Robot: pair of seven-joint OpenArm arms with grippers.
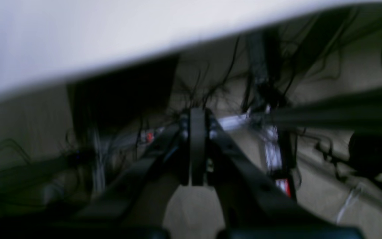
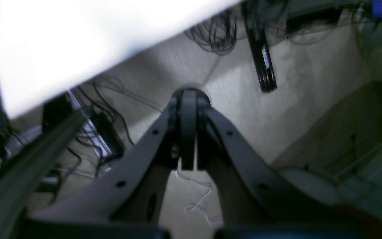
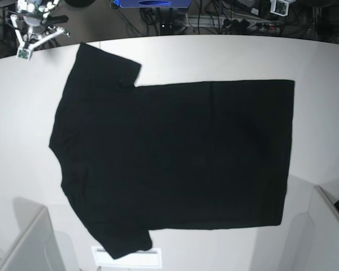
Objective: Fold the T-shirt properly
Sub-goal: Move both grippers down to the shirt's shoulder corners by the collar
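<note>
Lying flat on the table (image 3: 327, 68), T-shirt (image 3: 175, 158) away from both shut claws.

Big white bench (image 3: 322, 62) with a round far edge. Black T-shirt (image 3: 175, 152) spread flat on top, sleeves at the left, bottom hem at the right. Small white label (image 3: 127, 257) peeking out under the near sleeve, by the bench's near edge.
</note>
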